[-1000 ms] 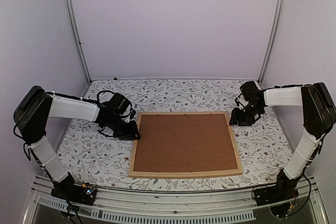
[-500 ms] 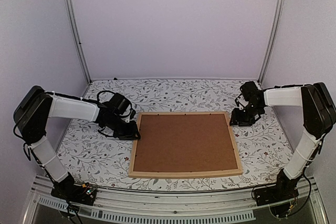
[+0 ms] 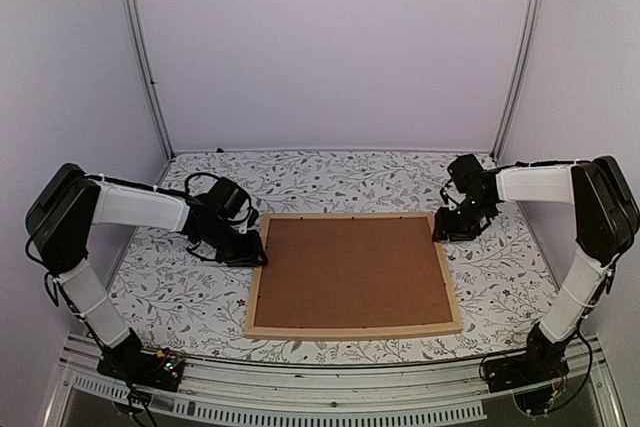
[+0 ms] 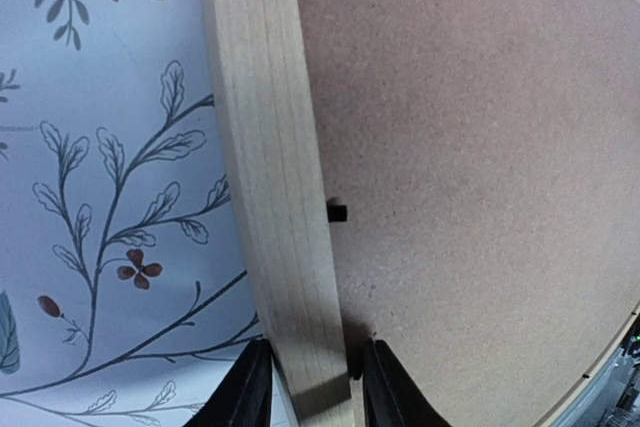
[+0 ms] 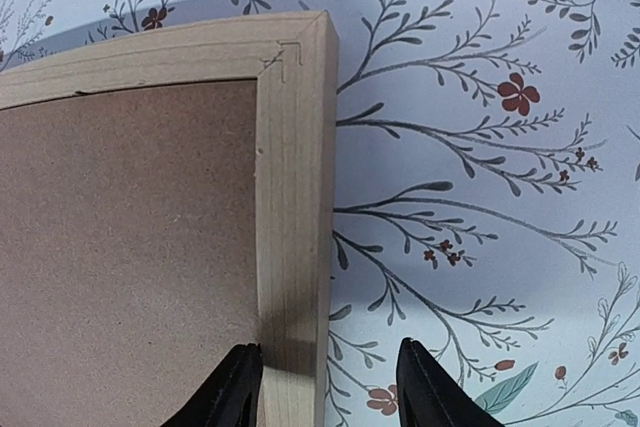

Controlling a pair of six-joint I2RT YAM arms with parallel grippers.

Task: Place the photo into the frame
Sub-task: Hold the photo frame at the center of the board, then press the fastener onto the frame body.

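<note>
Leftward a touch, the right pincer (image 5: 330, 387) has edged toward the frame (image 3: 350, 330), which lies flat on the worktop (image 3: 180, 297), brown backing board (image 3: 348, 272) up. The left pincer (image 4: 310, 387) clamps its left rail. The right one straddles the far right corner, jaws apart.

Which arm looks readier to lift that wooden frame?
Probably the left. The left claw sits tight against both sides of the frame's side rail, apparently gripping it. The right claw only straddles the opposite rail near a corner, with a visible gap on its outer side.
</note>
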